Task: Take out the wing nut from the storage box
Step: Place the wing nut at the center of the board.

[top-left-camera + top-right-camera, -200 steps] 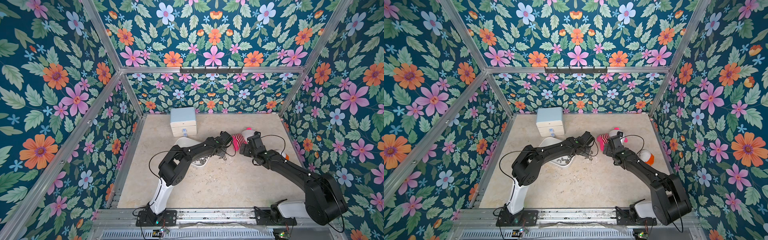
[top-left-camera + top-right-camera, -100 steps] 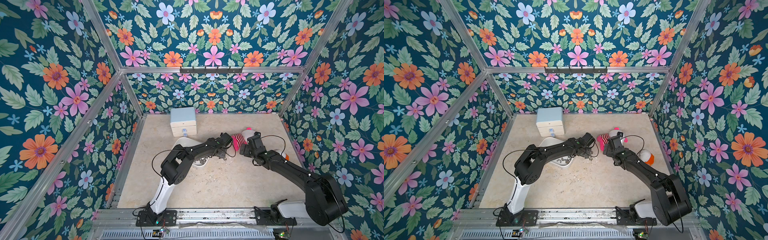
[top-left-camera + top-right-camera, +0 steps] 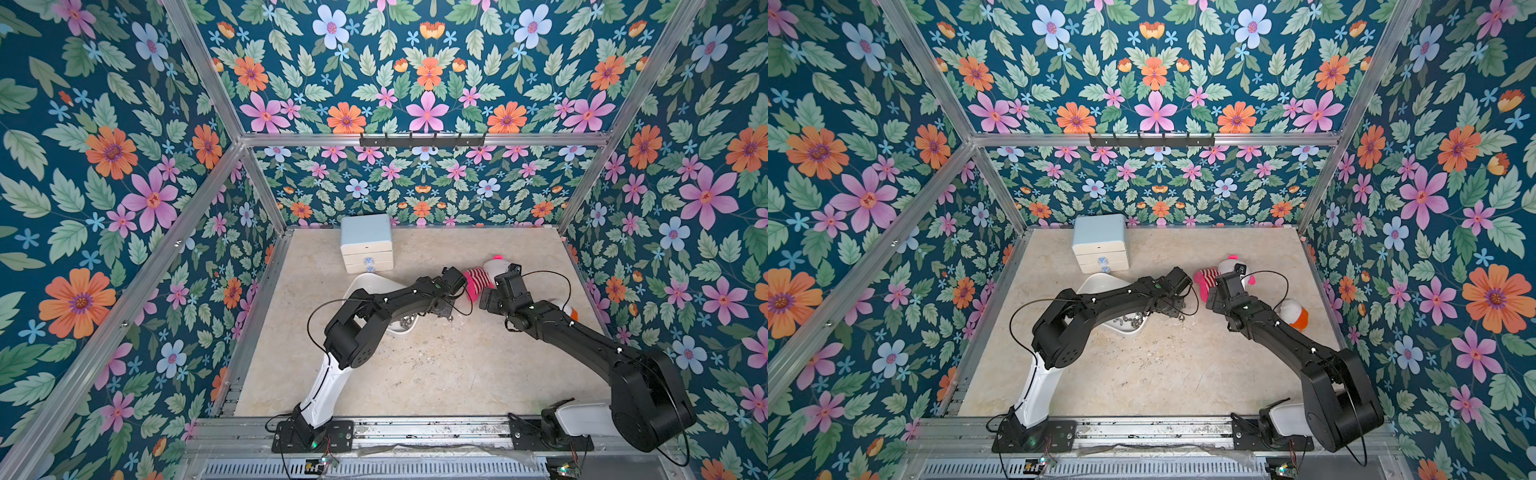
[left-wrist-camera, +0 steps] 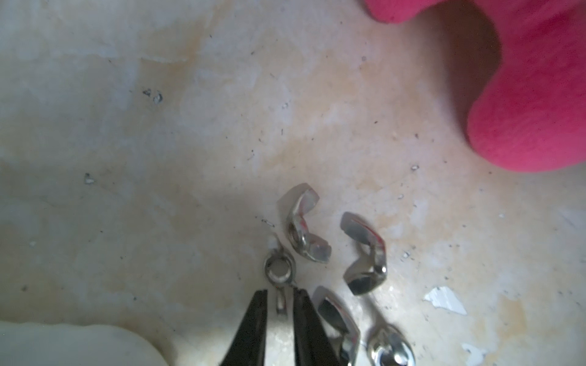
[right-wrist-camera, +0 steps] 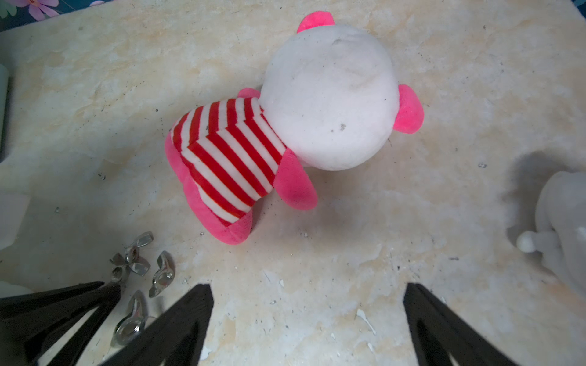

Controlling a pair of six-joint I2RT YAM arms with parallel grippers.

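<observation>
Left wrist view: the left claw (image 4: 280,293) has its two black fingers (image 4: 253,326) parted by a narrow gap. One wing of the wing nut (image 4: 279,272) stands in that gap with a sliver of space on either side, so nothing is pinched. The nut is out of the storage box (image 4: 79,345), whose rounded white corner shows just beside the fingers. It sits low over the bench (image 4: 158,142) among four loose wing nuts (image 4: 302,228), with the pink plush toy (image 4: 523,95) a little beyond them.

The right wrist view shows what that close look crops away: the plush toy's striped body and white head. The right claw (image 5: 307,286) gapes wide over bare bench, gripping nothing. A second toy (image 5: 564,221) beside it is only a grey blur.

In both top views the storage box (image 3: 365,284) lies left of centre, mostly under the left arm. Small shiny metal pieces (image 3: 1129,322) lie in its nearer end, too small to tell apart. Just behind it, towards the upper left of the bench, stands a chest of drawers (image 3: 365,241) with its drawers shut. A top view shows the second toy (image 3: 1293,313) as white and orange, at the bench's right side.
</observation>
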